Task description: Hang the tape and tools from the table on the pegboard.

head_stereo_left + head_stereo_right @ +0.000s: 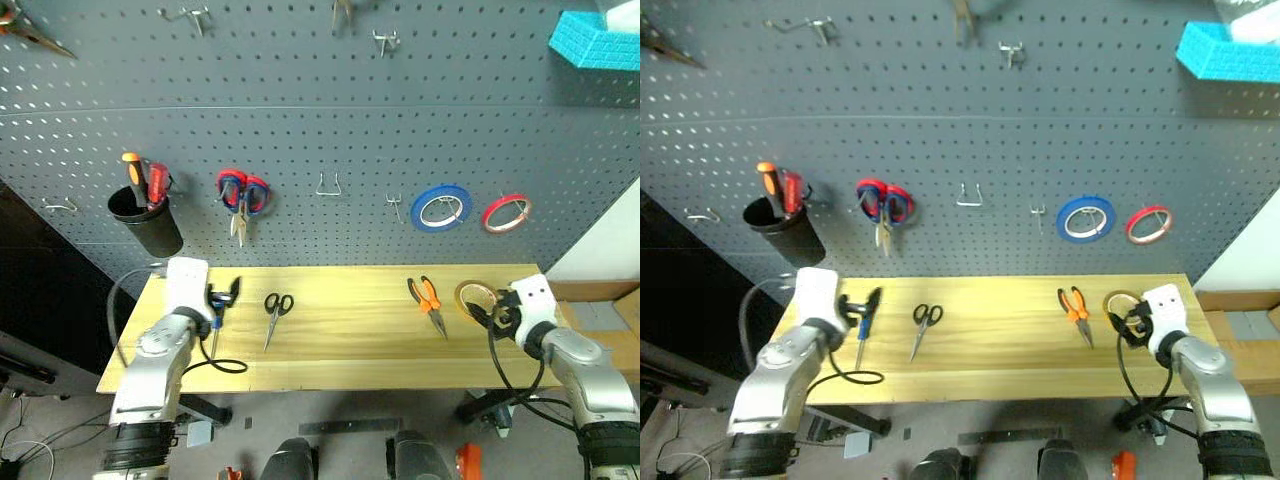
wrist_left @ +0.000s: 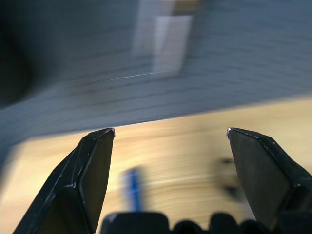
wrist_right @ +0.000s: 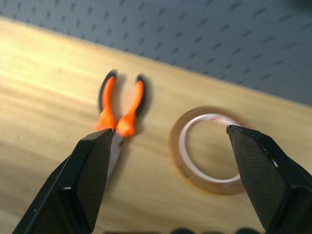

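While both arms hover over the ends of the worktop (image 1: 340, 350), nothing is in hand yet — the left gripper (image 2: 168, 146) has its fingers spread wide and empty, and the right gripper (image 3: 168, 146) is spread just as wide, framing the things below it.

Everything to be hung is lying flat on the wood. The blue-handled screwdriver (image 1: 863, 327) sits right under the left gripper, the black-handled scissors (image 1: 276, 312) a little further along, and the orange-and-black pliers (image 3: 119, 117) lie just beside the tan tape ring (image 3: 207, 148) at the right end, under the right gripper.

That tape looks like the easy one — light, stiff enough to keep its round shape, with a wide centre hole made for a hook. I'd pinch it across the band, one finger through the hole, because it lies flat and the outer face looks smooth and likely to slip. The pliers seem heavier and rigid; the rubbery handles should give better purchase than the bare metal nose. The screwdriver is slim and could roll, so its handle is the place to take it.

Behind them the pegboard (image 1: 320, 120) has bare hooks waiting. No brand, label or lettering is legible on anything.
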Robot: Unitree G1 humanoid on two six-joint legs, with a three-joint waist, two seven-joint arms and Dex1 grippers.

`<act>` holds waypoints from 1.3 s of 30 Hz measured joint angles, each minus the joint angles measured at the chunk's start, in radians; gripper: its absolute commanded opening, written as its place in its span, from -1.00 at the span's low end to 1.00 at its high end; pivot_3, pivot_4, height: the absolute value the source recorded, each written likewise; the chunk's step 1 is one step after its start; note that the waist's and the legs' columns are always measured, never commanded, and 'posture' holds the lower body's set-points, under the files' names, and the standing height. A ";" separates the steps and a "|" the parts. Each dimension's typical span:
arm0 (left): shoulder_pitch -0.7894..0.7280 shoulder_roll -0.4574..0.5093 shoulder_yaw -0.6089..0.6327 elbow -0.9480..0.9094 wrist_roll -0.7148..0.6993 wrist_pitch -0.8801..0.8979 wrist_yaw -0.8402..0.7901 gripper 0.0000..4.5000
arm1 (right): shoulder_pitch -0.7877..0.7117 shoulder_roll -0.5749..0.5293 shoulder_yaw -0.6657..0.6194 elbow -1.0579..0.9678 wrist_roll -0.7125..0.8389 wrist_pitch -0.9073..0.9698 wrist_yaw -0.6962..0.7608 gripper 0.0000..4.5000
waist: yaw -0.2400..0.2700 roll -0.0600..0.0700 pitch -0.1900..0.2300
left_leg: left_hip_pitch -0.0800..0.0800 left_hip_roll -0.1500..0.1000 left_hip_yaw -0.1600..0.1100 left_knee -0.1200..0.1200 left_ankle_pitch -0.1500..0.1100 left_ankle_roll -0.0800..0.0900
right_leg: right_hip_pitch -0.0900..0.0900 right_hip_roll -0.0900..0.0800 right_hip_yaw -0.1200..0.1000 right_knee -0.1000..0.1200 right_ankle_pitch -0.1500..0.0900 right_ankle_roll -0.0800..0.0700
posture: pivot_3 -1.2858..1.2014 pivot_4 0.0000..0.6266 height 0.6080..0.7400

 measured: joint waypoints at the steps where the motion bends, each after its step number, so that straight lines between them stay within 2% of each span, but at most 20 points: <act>1: -0.010 0.004 -0.021 -0.014 -0.006 0.014 -0.032 0.76 | -0.015 -0.003 0.003 0.000 -0.001 0.017 0.002 0.69 | -0.002 -0.001 0.008 | -0.002 0.000 0.000 0.000 0.000 0.000 | -0.002 0.000 0.000 0.001 0.000 0.000 | -0.08 -0.14 1.00; 6: -0.120 0.057 -0.101 -0.074 -0.094 0.085 -0.252 0.76 | -0.164 -0.034 0.053 0.104 -0.033 0.084 0.043 0.69 | -0.020 -0.004 0.068 | -0.011 0.002 0.001 0.001 0.000 0.000 | -0.011 0.000 -0.001 0.002 0.002 -0.003 | -0.07 0.02 1.00; 9: -0.174 0.085 -0.123 -0.080 -0.111 0.094 -0.333 0.76 | -0.243 -0.036 0.078 0.193 -0.045 0.090 0.066 0.69 | -0.029 -0.005 0.085 | -0.019 0.002 0.001 0.000 0.000 0.000 | -0.019 0.000 -0.001 0.002 0.002 -0.003 | -0.06 0.06 1.00; 15: -0.263 0.112 -0.137 -0.071 -0.112 0.088 -0.420 0.76 | -0.438 -0.035 0.164 0.544 -0.123 0.011 0.152 0.69 | -0.031 -0.008 0.122 | -0.029 0.001 0.003 0.003 0.002 -0.003 | -0.029 -0.001 -0.001 0.003 0.002 -0.003 | -0.03 0.10 1.00; 22: -0.248 0.137 -0.132 -0.073 -0.112 0.088 -0.448 0.76 | -0.614 -0.017 0.199 0.881 -0.201 -0.139 0.205 0.69 | -0.030 -0.012 0.129 | -0.034 0.002 0.004 0.003 0.002 -0.004 | -0.034 -0.001 -0.003 0.003 0.002 -0.003 | -0.01 0.09 1.00; 26: -0.225 0.146 -0.132 -0.080 -0.112 0.087 -0.458 0.78 | -0.659 -0.016 0.217 0.963 -0.243 -0.172 0.236 0.30 | -0.028 -0.016 0.132 | -0.034 0.001 0.003 0.004 0.002 -0.004 | -0.033 -0.001 -0.003 0.004 0.003 -0.002 | -0.02 0.06 1.00; 34: -0.201 0.157 -0.130 -0.102 -0.112 0.073 -0.468 0.78 | -0.672 -0.005 0.270 0.989 -0.317 -0.220 0.278 -0.91 | -0.028 -0.018 0.131 | -0.034 0.001 0.001 0.014 0.002 -0.004 | -0.031 -0.001 -0.004 0.009 0.004 -0.002 | -0.02 -0.02 1.00; 39: -0.195 0.159 -0.121 -0.104 -0.113 0.063 -0.476 0.78 | -0.640 -0.002 0.286 0.969 -0.355 -0.280 0.233 -0.95 | -0.026 -0.023 0.128 | -0.031 0.001 0.000 0.018 0.001 -0.005 | -0.028 -0.001 -0.004 0.014 0.004 -0.002 | -0.03 -0.06 1.00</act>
